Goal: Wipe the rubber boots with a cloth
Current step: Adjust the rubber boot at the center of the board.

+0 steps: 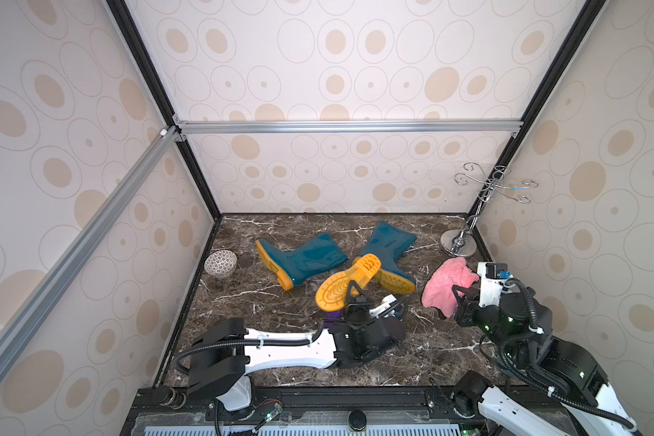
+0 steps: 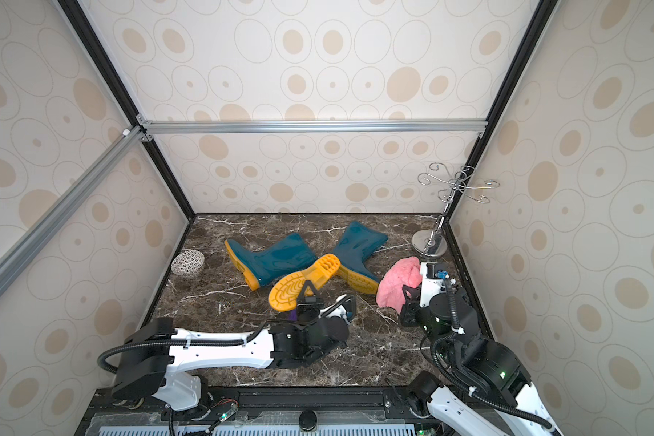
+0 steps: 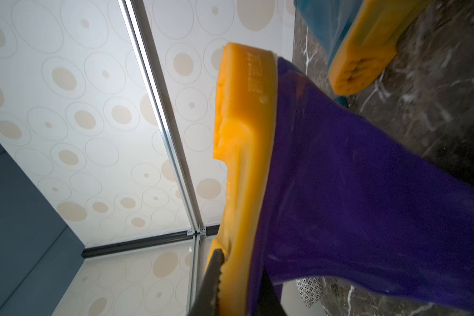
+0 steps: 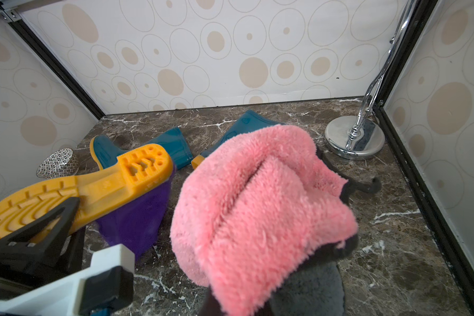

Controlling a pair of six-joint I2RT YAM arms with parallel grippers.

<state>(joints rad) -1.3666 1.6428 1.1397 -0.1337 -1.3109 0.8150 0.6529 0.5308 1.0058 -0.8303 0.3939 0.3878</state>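
Pinching the purple rubber boot by its orange sole rim, the left gripper holds it sole-up at the marble counter's front middle. The right gripper, clamped on the pink cloth, hangs near the right edge. Two teal boots lie mid-back.

Circle-patterned walls, brown marble floor, aluminium rails

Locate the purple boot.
In both top views the purple boot is mid-table, sole up, gripped at the sole by the left gripper, just in front of a teal boot and left of the cloth.
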